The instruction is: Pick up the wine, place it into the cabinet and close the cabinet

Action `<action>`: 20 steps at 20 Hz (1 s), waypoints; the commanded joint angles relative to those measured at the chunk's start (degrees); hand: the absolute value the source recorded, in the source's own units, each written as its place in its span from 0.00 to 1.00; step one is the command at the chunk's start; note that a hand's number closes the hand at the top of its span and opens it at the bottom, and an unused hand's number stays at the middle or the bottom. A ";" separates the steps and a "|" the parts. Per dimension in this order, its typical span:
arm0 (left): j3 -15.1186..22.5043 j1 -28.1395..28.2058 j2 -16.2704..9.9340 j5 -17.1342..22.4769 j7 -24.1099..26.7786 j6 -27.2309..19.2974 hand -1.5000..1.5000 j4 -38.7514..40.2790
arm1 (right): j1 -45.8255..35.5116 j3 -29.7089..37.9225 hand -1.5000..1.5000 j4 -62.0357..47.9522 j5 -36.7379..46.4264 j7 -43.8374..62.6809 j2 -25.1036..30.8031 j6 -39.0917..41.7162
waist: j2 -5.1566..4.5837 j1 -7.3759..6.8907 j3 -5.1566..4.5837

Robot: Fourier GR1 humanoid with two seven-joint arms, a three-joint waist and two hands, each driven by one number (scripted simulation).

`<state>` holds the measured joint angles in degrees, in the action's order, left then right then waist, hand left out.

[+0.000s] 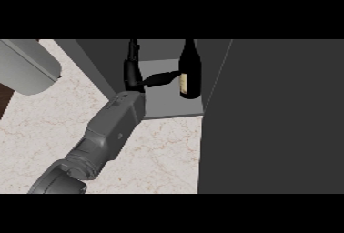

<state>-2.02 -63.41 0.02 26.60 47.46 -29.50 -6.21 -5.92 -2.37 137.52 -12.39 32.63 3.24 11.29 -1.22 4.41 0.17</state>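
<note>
From the head view we see the dark glass wine bottle with a pale label [189,73] standing upright inside the open grey cabinet [174,107]. Our left hand [138,77] is beside it, fingers straight, thumb touching the bottle, gripping nothing.

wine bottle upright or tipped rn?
Upright. The wine bottle stands on the cabinet shelf floor, neck up; the left hand is open beside it, thumb reaching toward its label.

No readable text on the wine bottle's label [184,82]
</note>
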 commanded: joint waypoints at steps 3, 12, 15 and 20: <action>-0.62 1.21 -2.08 -0.26 0.53 2.94 0.00 0.97 | 0.39 -0.59 0.00 3.25 -1.56 2.13 0.17 -0.34 | -0.43 0.01 -0.28; -0.24 3.87 -0.01 -0.52 2.91 9.28 0.00 0.34 | 2.21 -1.52 0.00 6.57 -2.59 3.69 0.62 -0.61 | 0.10 -0.14 -0.27; 0.69 3.79 -0.01 -0.52 3.11 8.80 0.00 0.85 | 2.26 -2.31 0.00 2.16 -0.82 -0.77 -0.36 0.38 | 0.04 -0.07 -0.23; -0.14 5.05 -0.01 0.09 4.40 12.24 0.00 -0.46 | -1.18 -0.89 0.00 3.69 -1.73 3.87 0.19 -2.46 | 0.25 -1.28 -0.27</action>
<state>-0.91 -62.64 0.12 25.44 49.31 -20.00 -6.57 -5.91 -4.39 137.82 -11.94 33.24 2.91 10.19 -1.16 4.26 -0.02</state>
